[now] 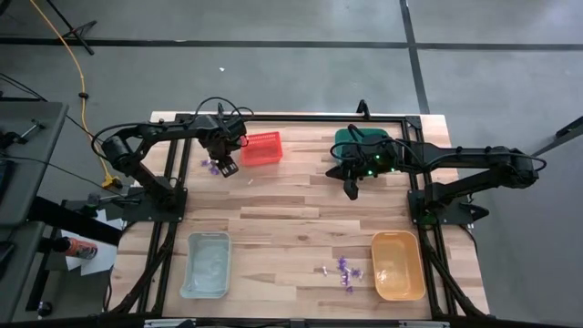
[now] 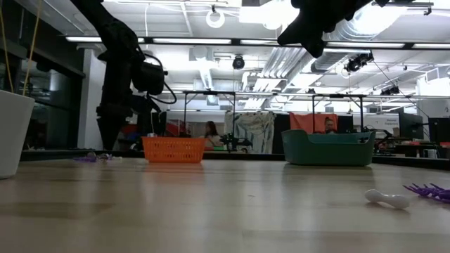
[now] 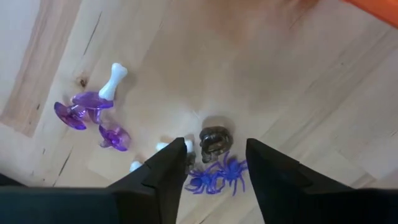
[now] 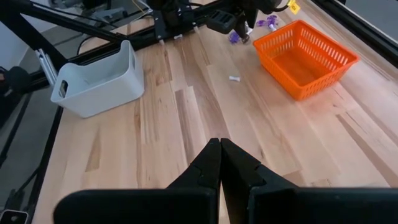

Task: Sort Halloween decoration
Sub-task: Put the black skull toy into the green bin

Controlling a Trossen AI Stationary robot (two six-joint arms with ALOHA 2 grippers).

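No legible text, label, brand or number is observed in any view. No readable sign is noted in the room behind.

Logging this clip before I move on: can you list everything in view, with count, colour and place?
Red bin: one, red-orange mesh, far left part of the table.
Green bin: one, dark green, far right part, partly under the right arm.
Clear bin: one, pale, near left.
Orange bin: one, orange, near right.
Purple trinkets, far group: several, purple, beside the red bin.
Purple spiders: two, between the left jaws.
Dark trinket: one, brownish, ahead of the spiders.
White bones: several, one on the far group, others by the left jaws, in front of the red bin and by the near group.
Purple trinkets, near group: several, left of the orange bin.
Left gripper: jaws open, over the spiders.
Right gripper: jaws shut, above mid-table.
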